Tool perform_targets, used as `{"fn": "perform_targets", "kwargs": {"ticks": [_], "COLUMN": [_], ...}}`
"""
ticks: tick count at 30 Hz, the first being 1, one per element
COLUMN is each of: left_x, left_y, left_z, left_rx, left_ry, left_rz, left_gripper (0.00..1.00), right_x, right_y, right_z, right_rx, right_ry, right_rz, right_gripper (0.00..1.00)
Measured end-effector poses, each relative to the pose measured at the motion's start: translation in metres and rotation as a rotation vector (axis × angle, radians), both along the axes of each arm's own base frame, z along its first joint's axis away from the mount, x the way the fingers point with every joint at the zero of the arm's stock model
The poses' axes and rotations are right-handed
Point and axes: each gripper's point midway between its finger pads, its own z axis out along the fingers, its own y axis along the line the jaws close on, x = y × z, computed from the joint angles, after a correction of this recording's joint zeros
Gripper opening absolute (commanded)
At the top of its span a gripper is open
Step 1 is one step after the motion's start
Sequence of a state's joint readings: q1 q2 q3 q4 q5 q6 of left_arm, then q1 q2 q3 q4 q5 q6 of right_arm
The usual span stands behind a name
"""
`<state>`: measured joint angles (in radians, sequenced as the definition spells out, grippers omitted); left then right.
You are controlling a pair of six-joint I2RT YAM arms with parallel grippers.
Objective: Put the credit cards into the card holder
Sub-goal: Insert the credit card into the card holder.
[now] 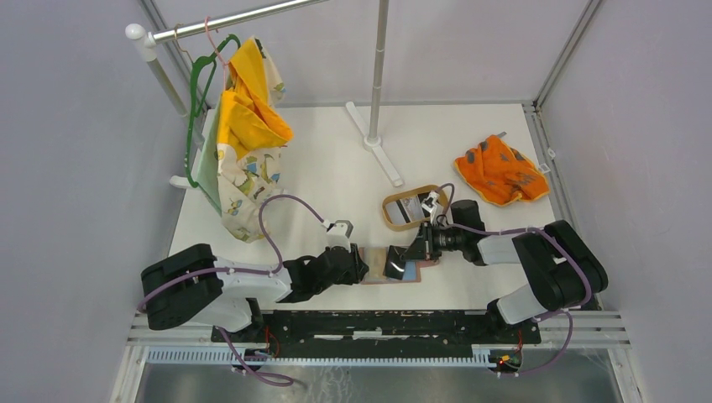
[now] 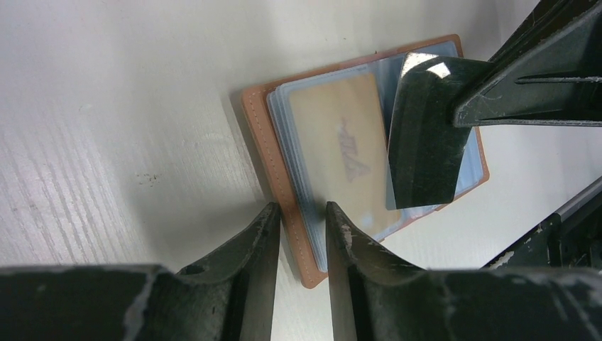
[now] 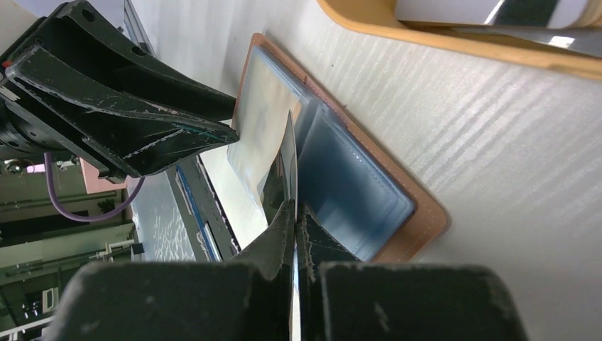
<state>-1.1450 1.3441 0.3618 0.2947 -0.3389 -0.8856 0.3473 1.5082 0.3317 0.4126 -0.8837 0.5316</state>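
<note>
The card holder (image 1: 375, 265) lies open on the table between the arms, brown outside (image 2: 259, 135) and blue-grey pockets inside (image 3: 355, 177). A yellowish card (image 2: 334, 135) shows through a clear pocket. My right gripper (image 3: 294, 209) is shut on a black credit card (image 2: 422, 135), held on edge over the holder's middle (image 3: 289, 160). My left gripper (image 2: 302, 213) straddles the holder's left edge, one finger outside the brown cover and the other on the pocket stack, with only a narrow gap. More credit cards (image 3: 490, 11) lie in the oval wooden tray (image 1: 393, 220).
An orange patterned cloth (image 1: 501, 170) lies at the back right. A rack with a green hanger and yellow cloth (image 1: 243, 134) stands at the back left. A pole's foot (image 1: 375, 143) rests at mid-back. The arm rail (image 1: 369, 323) runs along the near edge.
</note>
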Motion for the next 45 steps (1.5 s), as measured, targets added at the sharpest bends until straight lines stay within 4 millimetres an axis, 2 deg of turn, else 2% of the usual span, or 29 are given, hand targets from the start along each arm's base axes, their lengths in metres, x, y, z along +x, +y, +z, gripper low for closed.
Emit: {"fn": "perform_targets", "kwargs": {"ticks": [10, 24, 45], "left_x": [0.001, 0.005, 0.008], "left_y": [-0.001, -0.003, -0.005], "left_z": [0.0, 0.0, 0.0], "left_rx": [0.0, 0.011, 0.026], "left_ry": [-0.003, -0.009, -0.009], "left_rz": [0.003, 0.015, 0.022], "left_gripper": [0.35, 0.35, 0.33], "right_x": [-0.005, -0.002, -0.004], "right_y": [0.008, 0.006, 0.002], "right_z": [-0.006, -0.015, -0.015], "right_rx": [-0.037, -0.092, -0.108], "right_ry": [0.042, 0.096, 0.105], "right_rz": [0.051, 0.063, 0.023], "right_gripper": [0.0, 0.0, 0.0]}}
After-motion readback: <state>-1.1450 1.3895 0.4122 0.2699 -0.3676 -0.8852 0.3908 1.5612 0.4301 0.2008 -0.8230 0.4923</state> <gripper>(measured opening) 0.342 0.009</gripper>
